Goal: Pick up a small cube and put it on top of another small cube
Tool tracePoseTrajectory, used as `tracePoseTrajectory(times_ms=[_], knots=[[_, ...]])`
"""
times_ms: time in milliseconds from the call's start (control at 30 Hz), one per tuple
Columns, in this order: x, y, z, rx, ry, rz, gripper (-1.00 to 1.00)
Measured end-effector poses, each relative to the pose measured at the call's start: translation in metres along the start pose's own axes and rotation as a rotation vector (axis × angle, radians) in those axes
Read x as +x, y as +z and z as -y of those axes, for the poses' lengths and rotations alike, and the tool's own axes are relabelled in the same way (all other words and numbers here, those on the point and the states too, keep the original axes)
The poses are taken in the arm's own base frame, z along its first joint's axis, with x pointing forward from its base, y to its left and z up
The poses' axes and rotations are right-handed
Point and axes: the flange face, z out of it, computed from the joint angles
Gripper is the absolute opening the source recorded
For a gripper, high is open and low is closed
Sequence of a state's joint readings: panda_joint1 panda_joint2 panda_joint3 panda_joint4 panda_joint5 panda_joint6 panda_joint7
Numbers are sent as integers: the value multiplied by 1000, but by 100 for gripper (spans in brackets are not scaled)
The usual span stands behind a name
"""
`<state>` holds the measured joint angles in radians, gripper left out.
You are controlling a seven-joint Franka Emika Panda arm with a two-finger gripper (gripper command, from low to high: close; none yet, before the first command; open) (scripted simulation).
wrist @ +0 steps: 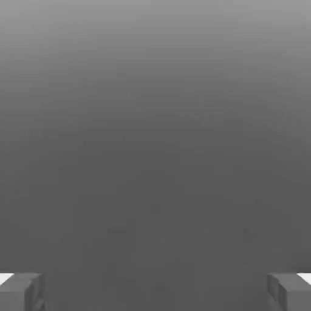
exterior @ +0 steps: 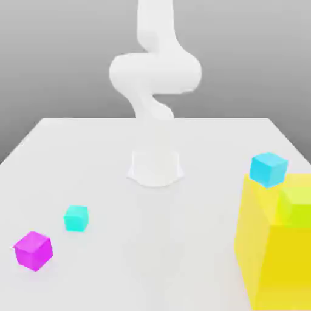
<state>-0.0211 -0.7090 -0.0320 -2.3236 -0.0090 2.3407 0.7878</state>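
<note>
While the white table (exterior: 200,255) lies flat and matte under a plain grey backdrop, its far edge cuts a straight line across the exterior view. Starting at the exterior view's left, a magenta cube (exterior: 34,249) sits near the front corner, sharp-edged and evenly coloured, resting flat on the surface. Just beside it, slightly farther back, stands a smaller cyan cube (exterior: 76,218), apart from the magenta one and not touching it. Toward the middle, the arm's round white base (exterior: 155,167) meets the table, and the smooth, rounded arm (exterior: 155,73) rises from it in thick curved links, glossless and pale. On the exterior view's right, a large yellow block (exterior: 267,255) with flat faces stands at the front edge; a yellow-green cube (exterior: 297,206) lies against its upper part, and a blue cube (exterior: 268,169) sits by the block's far top corner, though whether it rests on the block or behind it cannot be told. Seen from the hand view, the gripper (wrist: 155,291) is released: its two grey, squared fingertips (wrist: 21,291) stand wide apart with nothing between them, against bare grey.
</note>
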Motion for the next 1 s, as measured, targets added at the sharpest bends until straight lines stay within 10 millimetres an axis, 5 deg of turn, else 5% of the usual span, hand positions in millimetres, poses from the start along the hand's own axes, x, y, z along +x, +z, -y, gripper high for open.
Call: tracePoseTrajectory(times_ms=[233, 467, 633, 800, 967, 1000], knots=[[30, 140, -81, -189, 94, 105, 0], [27, 250, -197, -366, 203, 213, 0], [8, 304, -300, -491, 302, 288, 0], [-35, 343, -389, -600, 373, 375, 0], [-66, 385, -428, -618, 383, 389, 0], [-71, 391, -432, -618, 384, 390, -100]])
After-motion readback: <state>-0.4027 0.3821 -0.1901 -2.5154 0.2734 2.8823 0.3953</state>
